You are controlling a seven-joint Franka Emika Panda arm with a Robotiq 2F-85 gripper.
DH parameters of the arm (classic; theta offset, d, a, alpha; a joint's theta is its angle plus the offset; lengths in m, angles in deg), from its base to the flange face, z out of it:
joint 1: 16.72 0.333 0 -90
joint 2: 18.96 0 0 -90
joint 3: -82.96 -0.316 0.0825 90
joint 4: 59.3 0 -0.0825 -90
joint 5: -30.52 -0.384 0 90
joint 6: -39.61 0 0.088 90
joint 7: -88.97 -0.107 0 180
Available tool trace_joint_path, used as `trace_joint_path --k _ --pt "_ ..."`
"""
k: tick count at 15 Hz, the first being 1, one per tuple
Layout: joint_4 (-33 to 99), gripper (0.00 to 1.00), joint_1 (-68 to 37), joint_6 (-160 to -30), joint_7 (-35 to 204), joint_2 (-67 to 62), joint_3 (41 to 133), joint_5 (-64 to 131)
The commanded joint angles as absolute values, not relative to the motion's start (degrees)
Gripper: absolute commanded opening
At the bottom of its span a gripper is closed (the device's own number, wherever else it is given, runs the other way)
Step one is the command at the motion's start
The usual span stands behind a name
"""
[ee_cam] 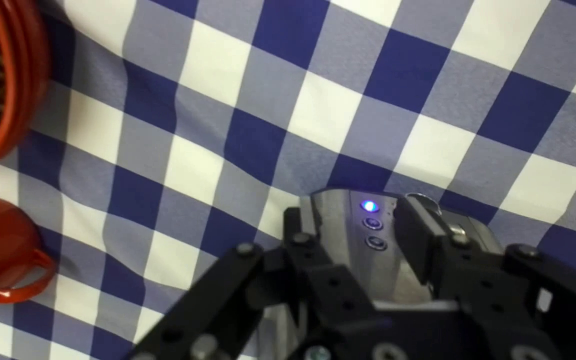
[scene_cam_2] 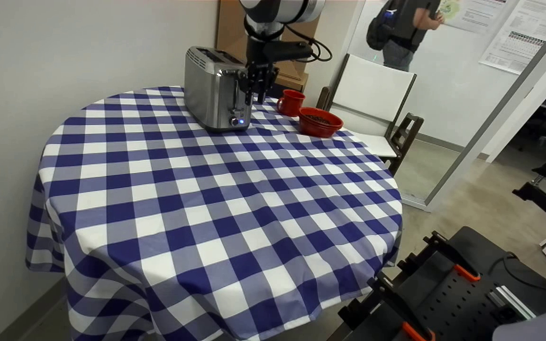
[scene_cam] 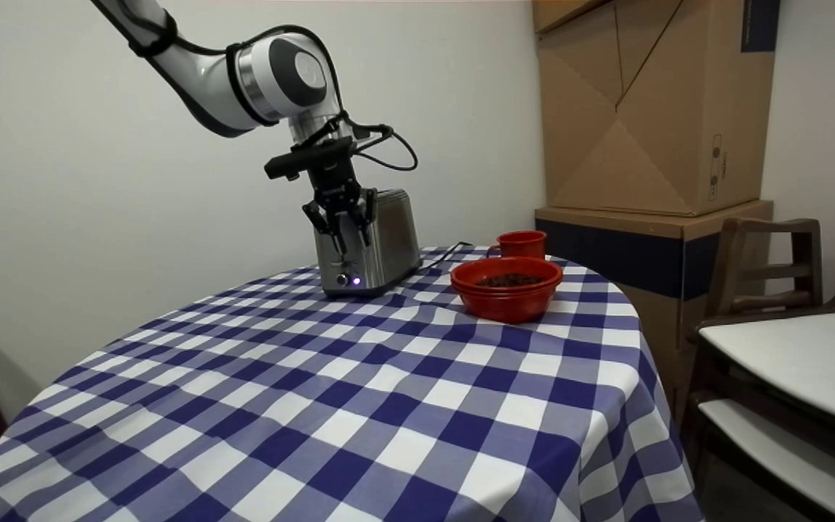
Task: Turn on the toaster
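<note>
The shiny silver toaster [scene_cam: 397,232] stands upright on the checkered tablecloth, and it also shows in an exterior view [scene_cam_2: 201,90] and in the wrist view [ee_cam: 335,240]. Its end panel has a lit blue-violet light [ee_cam: 369,206], two small round buttons [ee_cam: 372,223] and a round knob [scene_cam: 343,279]. My gripper [scene_cam: 349,233] points down in front of the upper part of that panel; it also shows in an exterior view [scene_cam_2: 254,90]. In the wrist view the gripper [ee_cam: 355,222] is open, fingers apart with nothing between them. The toaster's lever cannot be made out behind the fingers.
A red bowl [scene_cam: 507,301] of dark beans and a red mug [scene_cam: 522,244] stand beside the toaster. A black cord [scene_cam: 454,250] runs behind it. A white wall is close behind. Cardboard boxes [scene_cam: 649,145] and a chair [scene_cam_2: 372,99] stand beyond the table.
</note>
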State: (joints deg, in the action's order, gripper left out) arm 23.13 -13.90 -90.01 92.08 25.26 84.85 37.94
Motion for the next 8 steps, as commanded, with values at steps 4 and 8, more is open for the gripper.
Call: trace_joint_path --k 4,8 --pt "32.7 1.0 -16.4 -80.1 92.0 12.0 85.0 37.9" --pt "44.8 1.0 -16.1 -82.4 90.9 2.0 84.8 38.4"
